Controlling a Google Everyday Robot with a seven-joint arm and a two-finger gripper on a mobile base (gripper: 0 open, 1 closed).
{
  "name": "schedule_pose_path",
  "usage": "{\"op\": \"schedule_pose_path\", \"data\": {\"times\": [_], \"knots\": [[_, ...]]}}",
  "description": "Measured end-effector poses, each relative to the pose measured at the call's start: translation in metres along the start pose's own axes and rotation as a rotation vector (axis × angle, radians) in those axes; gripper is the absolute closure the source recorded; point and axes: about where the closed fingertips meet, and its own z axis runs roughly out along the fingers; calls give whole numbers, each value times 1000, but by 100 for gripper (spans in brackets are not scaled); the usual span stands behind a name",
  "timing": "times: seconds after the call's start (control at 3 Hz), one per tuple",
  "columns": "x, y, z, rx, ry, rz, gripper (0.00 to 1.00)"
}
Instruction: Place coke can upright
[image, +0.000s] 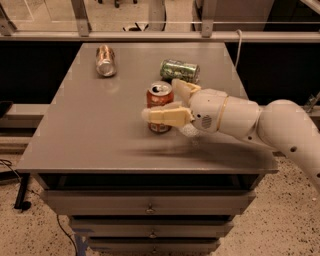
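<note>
Claw (161, 99): mid-worktop (100, 135), open around coke can, one finger in front, one behind.
Copper can (105, 60): far left, on its side.
Coke can (156, 101): upright, worktop centre.
Green can (179, 70): behind claw, on its side.

Three cans sit on one bench (90, 145). One is the red coke can (159, 96), the only one standing upright, near the middle of the bench. One is a green patterned can (180, 70), lying on its side toward the far right corner. One is a copper-brown can (105, 60), also lying on its side, toward the far left corner. That makes one upright and two lying down. One arm (250, 120) reaches in over the right edge, ending in one claw (160, 101) with two fingers (167, 116) open around the coke can, one on each side. Three drawer knobs (149, 210) show below the near edge.
</note>
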Motion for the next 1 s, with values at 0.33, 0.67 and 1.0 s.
{"op": "schedule_pose_path", "data": {"times": [0.33, 0.67, 1.0], "knots": [[-5, -1, -23, 42, 21, -20, 0], [-30, -1, -69, 103, 22, -60, 0], [-31, -4, -80, 123, 23, -60, 0]]}}
